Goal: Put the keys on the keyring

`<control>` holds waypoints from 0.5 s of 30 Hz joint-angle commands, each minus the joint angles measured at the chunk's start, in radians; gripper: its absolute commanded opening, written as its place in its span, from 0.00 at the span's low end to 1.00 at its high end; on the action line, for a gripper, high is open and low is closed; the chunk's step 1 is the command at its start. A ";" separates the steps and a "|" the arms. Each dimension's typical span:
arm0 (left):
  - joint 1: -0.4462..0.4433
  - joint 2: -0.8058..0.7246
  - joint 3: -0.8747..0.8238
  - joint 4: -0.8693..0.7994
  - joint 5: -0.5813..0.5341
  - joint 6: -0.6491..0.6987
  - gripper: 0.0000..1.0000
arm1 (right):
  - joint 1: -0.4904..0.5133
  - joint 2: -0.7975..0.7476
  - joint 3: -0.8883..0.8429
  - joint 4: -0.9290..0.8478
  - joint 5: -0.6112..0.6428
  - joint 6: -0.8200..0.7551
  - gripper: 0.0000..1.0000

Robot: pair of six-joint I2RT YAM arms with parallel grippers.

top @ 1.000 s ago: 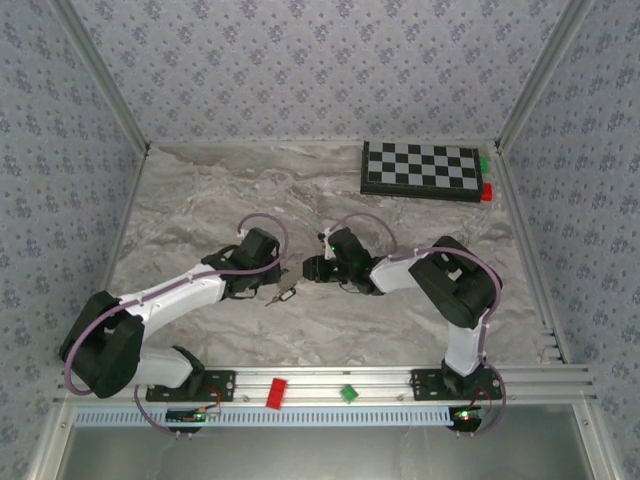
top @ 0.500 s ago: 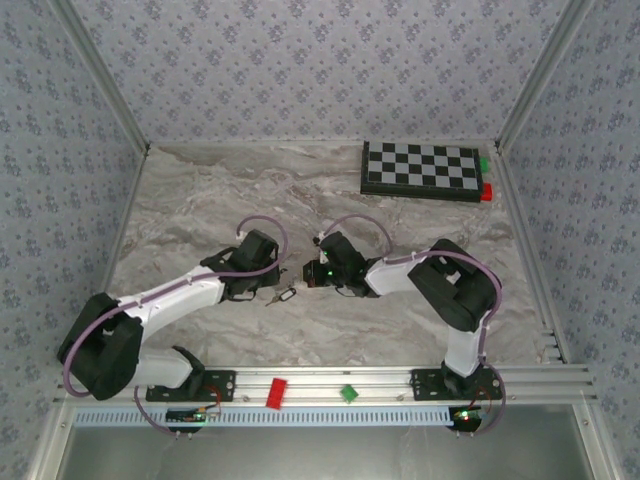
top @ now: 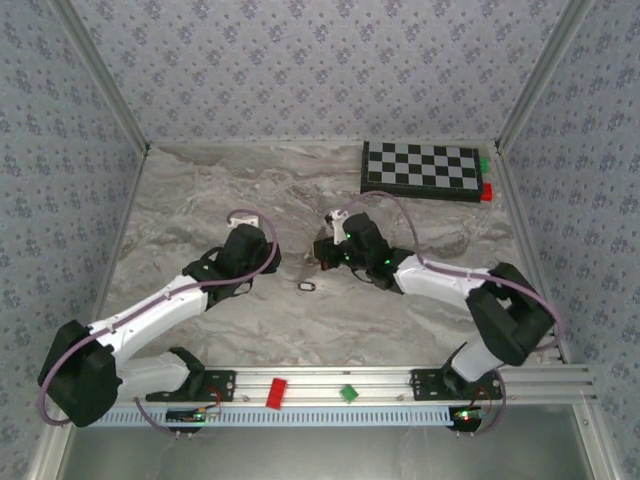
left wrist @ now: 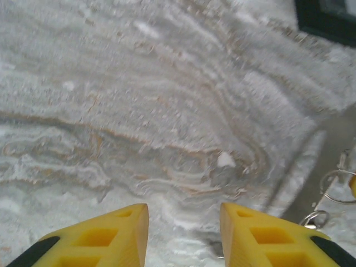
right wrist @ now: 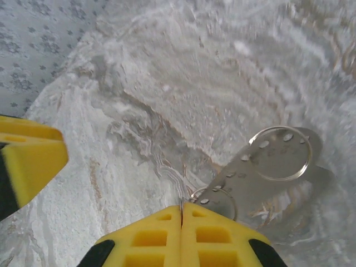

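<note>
grip mattered most: my right gripper [right wrist: 182, 209] was pinched shut on the keyring [right wrist: 253, 161], low in the wrist frame, loop out to the right. my left gripper [left wrist: 183, 233] stood partly open, empty. best, i judged, to hold the ring level while the left stayed free.

Your left gripper [left wrist: 183, 236] sits at the bottom of the wrist view, its two yellow fingers [left wrist: 119, 233] standing apart with nothing but blurred grey marble table [left wrist: 139, 111] between them. At the right edge you can see the keyring [left wrist: 337, 187] as a thin wire loop, with a smaller ring [left wrist: 315, 218] just below it, both beside a grey shadow band. A dark board corner [left wrist: 328, 19] cuts into the top right.
</note>
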 commanded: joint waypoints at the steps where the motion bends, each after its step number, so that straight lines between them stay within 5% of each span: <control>1: 0.003 -0.021 0.035 0.104 -0.011 0.067 0.38 | -0.015 -0.097 0.019 -0.043 0.014 -0.158 0.00; 9: 0.004 -0.001 0.129 0.208 0.079 0.132 0.42 | -0.138 -0.265 -0.117 0.239 -0.125 -0.208 0.00; 15: 0.005 0.036 0.203 0.228 0.252 0.195 0.42 | -0.210 -0.358 -0.131 0.226 -0.272 -0.227 0.00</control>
